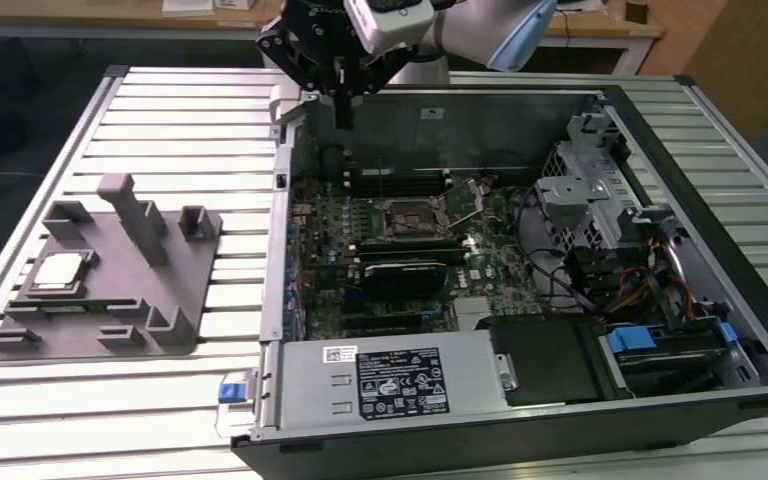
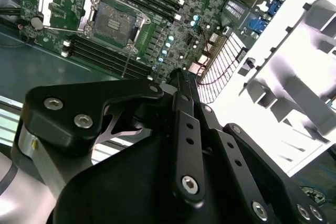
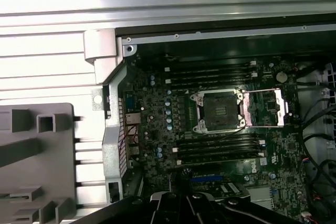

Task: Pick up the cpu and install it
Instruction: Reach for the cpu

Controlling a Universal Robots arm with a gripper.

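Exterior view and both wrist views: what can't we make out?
Chip, exterior view: orientation mark too small.
Socket, exterior view: pins too small.
Tray: washed out by glare in the second wrist view; cut off by the picture's edge in the first wrist view.
Board, second wrist view: large part hidden behind the claw.

Matte black gripper [image 2: 181,77], its linkage bars studded with silver screws; at its two o'clock in the exterior view, a pale grey arm [image 1: 471,25] with a light-blue cap [image 1: 524,38].

Ribbed metal table [image 1: 157,120] — wooden desks [image 1: 91,18] behind, dark floor [image 1: 17,95]
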